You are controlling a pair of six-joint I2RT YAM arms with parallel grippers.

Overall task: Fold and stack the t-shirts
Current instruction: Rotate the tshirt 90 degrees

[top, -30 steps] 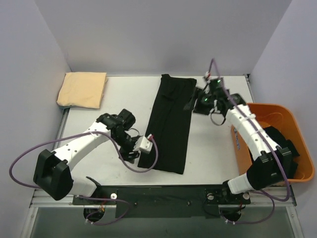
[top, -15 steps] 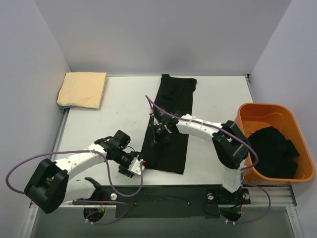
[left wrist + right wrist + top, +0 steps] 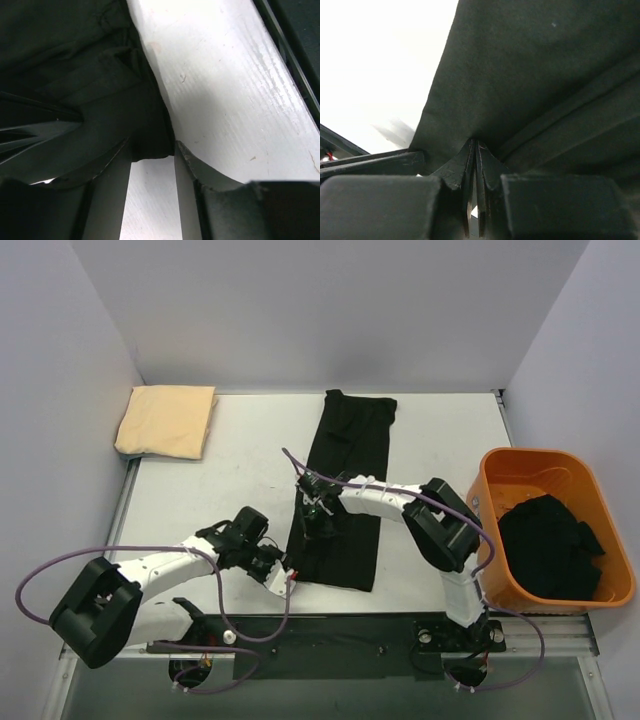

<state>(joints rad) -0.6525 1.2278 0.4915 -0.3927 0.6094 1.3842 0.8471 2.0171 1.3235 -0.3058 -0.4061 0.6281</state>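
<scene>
From above, my left gripper [image 3: 283, 580] sits at the near left corner of the black t-shirt [image 3: 352, 445]. The shirt is a long, narrow, matte strip of soft cloth running away from that gripper toward the back wall. My right gripper [image 3: 314, 518] is down on the strip's left edge, a little beyond the left one. Far past my left gripper, in the back corner, lies the tan t-shirt [image 3: 167, 420], a plump folded square. Well out to the right of my right gripper stands the orange bin [image 3: 492, 468], smooth plastic with rounded corners. It holds a crumpled black tee [image 3: 548, 545]. The table [image 3: 230, 465] is flat and white, and pale lavender walls [image 3: 300, 310] close it in on three sides.

At my left wrist, my left fingers [image 3: 107, 175] are dark and curved, and they stand apart. The shirt's rounded corner lies just between their tips, with bare table showing in the gap nearer me. Whether either pad touches the cloth, I cannot tell. Beyond the tips the fabric bunches in soft, shadowed folds. To the right of the fingers the tabletop is white and finely scratched, edged by a dark rail [image 3: 292, 40].

At my right wrist, my right fingers [image 3: 487, 167] are pressed together, clamped on a pinch of the black cloth. It rises to their tips like a small tent. The weave looks smooth, and straight fold ridges run off to the right of the tips. To the left of them the table glares white.
</scene>
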